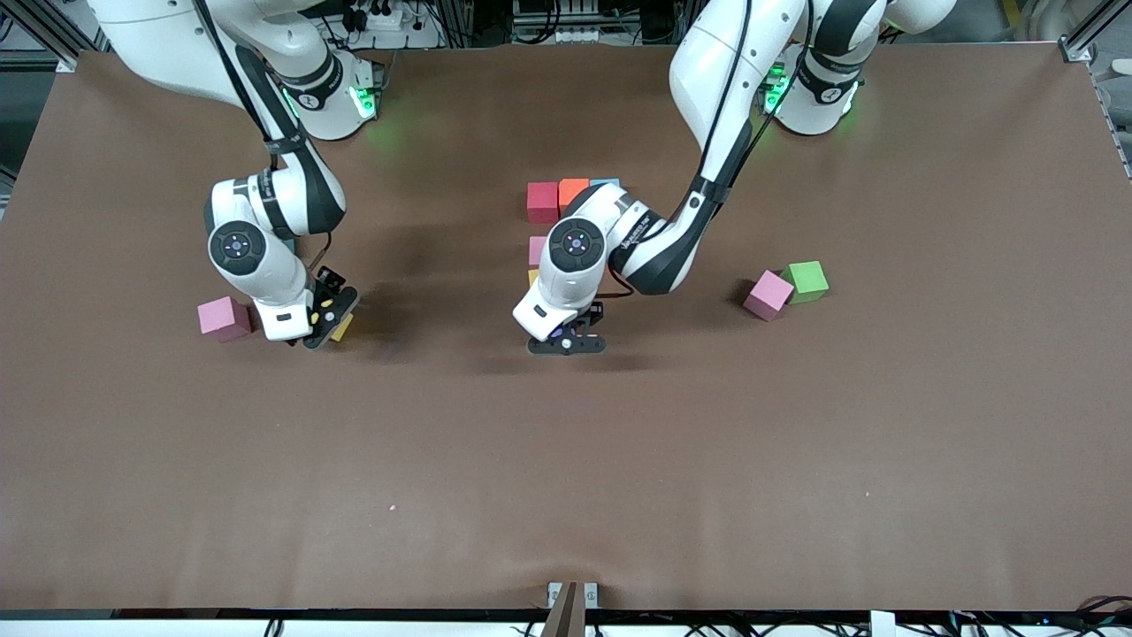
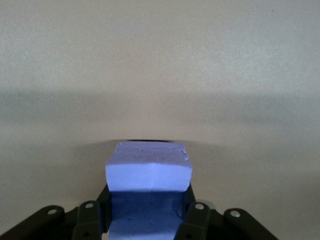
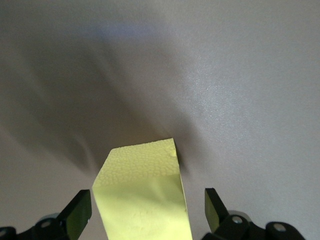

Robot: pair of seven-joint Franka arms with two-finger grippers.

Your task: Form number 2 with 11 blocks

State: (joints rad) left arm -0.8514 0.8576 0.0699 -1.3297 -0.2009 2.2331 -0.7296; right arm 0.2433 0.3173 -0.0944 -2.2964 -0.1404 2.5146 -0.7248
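Note:
A group of touching blocks lies mid-table: red (image 1: 542, 202), orange (image 1: 573, 190), light blue (image 1: 606, 183), pink (image 1: 537, 250) and a yellow sliver (image 1: 533, 277). The left arm hides the rest of it. My left gripper (image 1: 566, 342) is shut on a purple block (image 2: 149, 170), low over the mat beside that group. My right gripper (image 1: 324, 320) is open, with its fingers (image 3: 80, 210) on either side of a yellow block (image 3: 142, 195) on the mat and a gap on each side. That block also shows in the front view (image 1: 341, 330). A pink block (image 1: 224, 318) lies beside it.
Another pink block (image 1: 768, 295) touches a green cube (image 1: 806, 281) toward the left arm's end of the table. The brown mat (image 1: 619, 460) stretches bare from the blocks to the table edge nearest the front camera.

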